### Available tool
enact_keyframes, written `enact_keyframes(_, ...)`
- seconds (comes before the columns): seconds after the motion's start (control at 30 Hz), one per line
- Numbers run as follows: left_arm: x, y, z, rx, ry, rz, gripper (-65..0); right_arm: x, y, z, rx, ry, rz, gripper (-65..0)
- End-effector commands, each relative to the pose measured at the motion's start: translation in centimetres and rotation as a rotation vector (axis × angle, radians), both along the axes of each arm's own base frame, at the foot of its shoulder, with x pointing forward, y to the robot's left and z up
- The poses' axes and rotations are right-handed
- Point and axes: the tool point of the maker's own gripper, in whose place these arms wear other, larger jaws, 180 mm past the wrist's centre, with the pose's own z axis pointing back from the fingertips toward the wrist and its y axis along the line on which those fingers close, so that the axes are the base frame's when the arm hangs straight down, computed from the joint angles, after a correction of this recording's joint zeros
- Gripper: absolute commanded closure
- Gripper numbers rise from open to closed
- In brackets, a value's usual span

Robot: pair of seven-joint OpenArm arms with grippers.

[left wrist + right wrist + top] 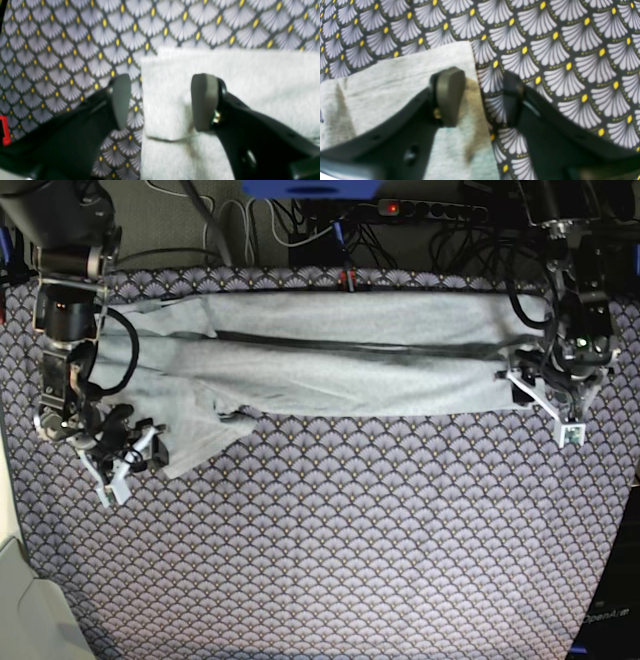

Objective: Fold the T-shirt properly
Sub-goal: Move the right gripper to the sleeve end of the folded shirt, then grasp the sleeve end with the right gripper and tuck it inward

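**Grey shirt stretched long across the far desk**

The light heather-grey cotton T-shirt (340,360) lies folded into a long band across the far side of the desk's dark scallop-patterned tablecloth (340,540). The left claw (160,102) and right claw (482,97) each straddle a shirt edge, jaws apart, clenching nothing.

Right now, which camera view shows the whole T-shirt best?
The base view: the T-shirt lies there end to end as a long folded band on the tablecloth. Each wrist view shows only one blurred grey corner between open jaws.
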Motion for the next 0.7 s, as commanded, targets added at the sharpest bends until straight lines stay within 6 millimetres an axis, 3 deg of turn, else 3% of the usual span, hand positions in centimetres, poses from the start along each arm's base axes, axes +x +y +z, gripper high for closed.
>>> enact_keyframes(0.0, 0.6, 0.4, 1.0, 0.018, -0.033, -0.002, -37.3, -0.3, 0.5, -0.4, -0.024, 0.032, 0.029, -21.0)
enact_keyframes(0.2, 1.2, 0.3, 1.4, 0.017, -0.047, -0.006, -37.3, -0.5, 1.3, -0.8, -0.031, 0.043, 0.056, -14.4)
enact_keyframes(0.4, 1.4, 0.3, 1.6, 0.017, -0.051, -0.006, -37.3, -0.4, 1.1, -0.6, -0.032, 0.039, 0.053, 0.0)
enact_keyframes(0.47, 1.4, 0.3, 1.6, 0.017, -0.053, -0.006, -37.3, -0.1, 1.0, -0.3, -0.036, 0.030, 0.053, 0.0)
enact_keyframes(0.53, 1.8, 0.2, 1.9, 0.017, -0.063, -0.007, -37.2, 0.4, 1.1, 1.1, -0.054, -0.014, 0.064, 0.0)
enact_keyframes(0.6, 1.9, 0.2, 2.0, 0.017, -0.065, -0.007, -37.2, -0.4, 1.2, 1.8, -0.095, -0.028, 0.089, 0.0)
enact_keyframes(0.67, 1.9, 0.2, 2.0, 0.017, -0.065, -0.007, -37.2, -0.9, 1.7, 3.8, -0.148, -0.081, 0.122, 0.0)
